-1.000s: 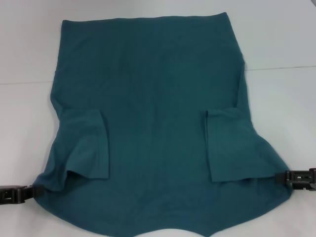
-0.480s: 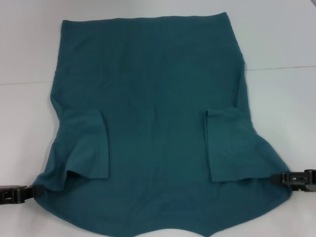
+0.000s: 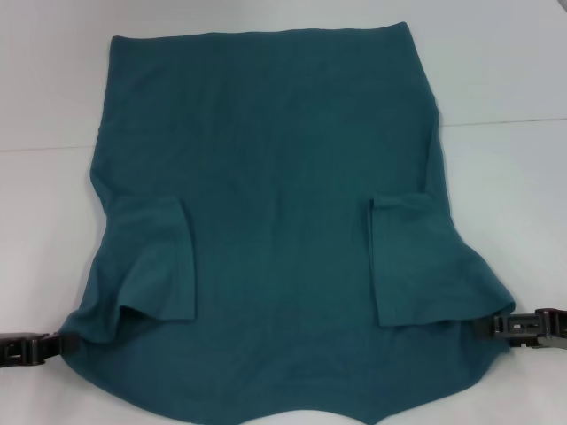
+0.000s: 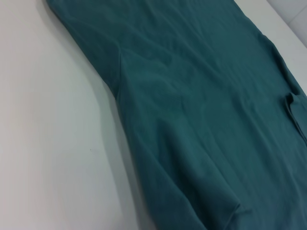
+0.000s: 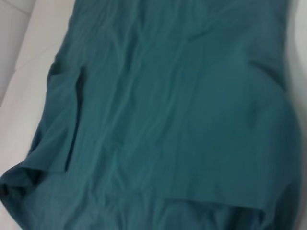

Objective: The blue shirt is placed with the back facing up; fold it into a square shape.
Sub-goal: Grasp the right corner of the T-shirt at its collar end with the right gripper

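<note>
i start at my left hand (image 3: 40, 346), low at the near left edge of the head view, its dark tip touching the shirt's near left corner; from here i cannot tell whether it is apart or together, or whether cloth is pinched in it. my right hand (image 3: 496, 326) sits at the opposite near corner, its black tip meeting the cloth edge just below the folded sleeve, and again i cannot tell how it stands. between the two lies the blue shirt (image 3: 275, 168), a dark teal t-shirt spread flat on the white desk (image 3: 505, 80), plain side up, with the straight hem at the far end and the curved neck edge toward me, running off the near border of the head view. both short sleeves are turned inward onto the body: the left sleeve (image 3: 151, 261) forms a loose, slightly rumpled flap, and the right sleeve (image 3: 416, 261) a flatter, squarer flap with a crisp inner edge. the near corners flare outward toward each hand. in the left wrist view the shirt (image 4: 201, 110) slants across the desk (image 4: 48, 143) with soft ridges along its side. in the right wrist view the cloth (image 5: 182, 105) fills nearly everything, showing one folded sleeve edge and light wrinkles, with a strip of white desk (image 5: 24, 57) beside it.
</note>
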Motion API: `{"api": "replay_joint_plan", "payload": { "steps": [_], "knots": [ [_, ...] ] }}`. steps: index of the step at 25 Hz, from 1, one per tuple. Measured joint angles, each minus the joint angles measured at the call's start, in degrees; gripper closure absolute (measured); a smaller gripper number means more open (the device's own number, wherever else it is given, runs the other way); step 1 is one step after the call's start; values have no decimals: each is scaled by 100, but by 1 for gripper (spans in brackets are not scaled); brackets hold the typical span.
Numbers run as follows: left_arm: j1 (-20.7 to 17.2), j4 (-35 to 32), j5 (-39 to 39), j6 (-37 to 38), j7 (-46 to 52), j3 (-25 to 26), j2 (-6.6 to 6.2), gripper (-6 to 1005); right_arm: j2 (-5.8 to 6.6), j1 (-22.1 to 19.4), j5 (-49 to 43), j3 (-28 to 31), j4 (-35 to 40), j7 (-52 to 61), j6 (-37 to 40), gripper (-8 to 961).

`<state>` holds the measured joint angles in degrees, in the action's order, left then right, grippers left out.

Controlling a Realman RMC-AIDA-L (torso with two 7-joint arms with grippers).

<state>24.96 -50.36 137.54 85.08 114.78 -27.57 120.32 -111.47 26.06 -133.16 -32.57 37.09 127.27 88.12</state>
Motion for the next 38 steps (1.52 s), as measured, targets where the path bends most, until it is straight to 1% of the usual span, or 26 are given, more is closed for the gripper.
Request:
{"api": "replay_joint_plan", "payload": {
  "steps": [13,20,25,31,37,38],
  "knots": [
    [22,7,0,-70,-3,-11,0,968,-7,34,-155,-20,-75,84,13,36],
    [36,9,0,-82,-5,2,0,968,-36,72,-108,106,-79,57,-75,37],
    [36,9,0,-81,-8,6,0,968,-50,72,-114,144,-80,44,-93,86],
    [48,9,0,-79,-6,7,0,968,-27,64,-127,104,-79,91,-86,144],
    [53,9,0,-79,12,6,0,967,-42,11,-132,111,-20,107,-122,203],
    [53,9,0,-79,14,6,0,967,-42,4,-132,120,-18,112,-134,284]
  ]
}}
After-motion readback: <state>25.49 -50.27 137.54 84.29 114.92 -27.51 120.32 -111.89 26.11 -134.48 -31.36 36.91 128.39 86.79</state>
